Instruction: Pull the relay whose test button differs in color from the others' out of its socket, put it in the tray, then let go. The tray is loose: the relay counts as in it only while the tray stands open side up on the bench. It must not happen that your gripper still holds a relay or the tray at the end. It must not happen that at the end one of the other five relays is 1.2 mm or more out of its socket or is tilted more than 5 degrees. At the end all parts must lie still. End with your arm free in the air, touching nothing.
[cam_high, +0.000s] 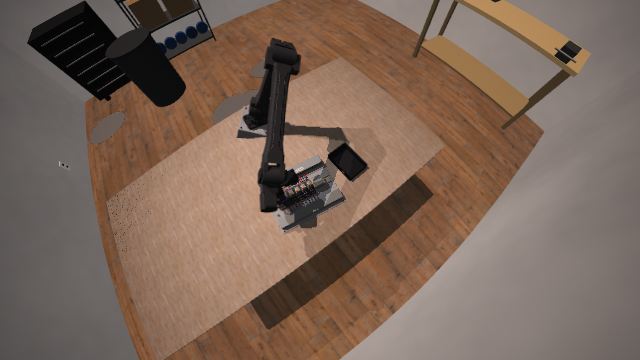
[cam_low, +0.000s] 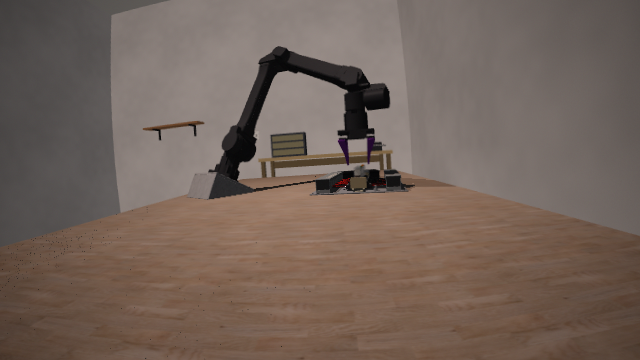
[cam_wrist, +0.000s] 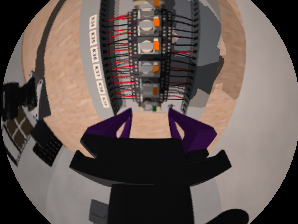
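Note:
A grey panel (cam_high: 317, 192) on the bench carries a row of relays with red wiring. In the wrist view several relays have orange test buttons (cam_wrist: 154, 46); the nearest relay (cam_wrist: 150, 98) has a green button (cam_wrist: 154, 106). My gripper (cam_wrist: 150, 111), with purple fingers, hangs open and empty just above that green-button relay. From the side it (cam_low: 357, 156) shows a short way over the panel. The black tray (cam_high: 347, 162) stands open side up beside the panel, towards the arm's base side.
The arm's grey base (cam_high: 250, 125) stands behind the panel. A black bin (cam_high: 145, 67), a black drawer unit (cam_high: 75, 47) and a wooden bench table (cam_high: 500, 55) stand on the floor, far from the work area.

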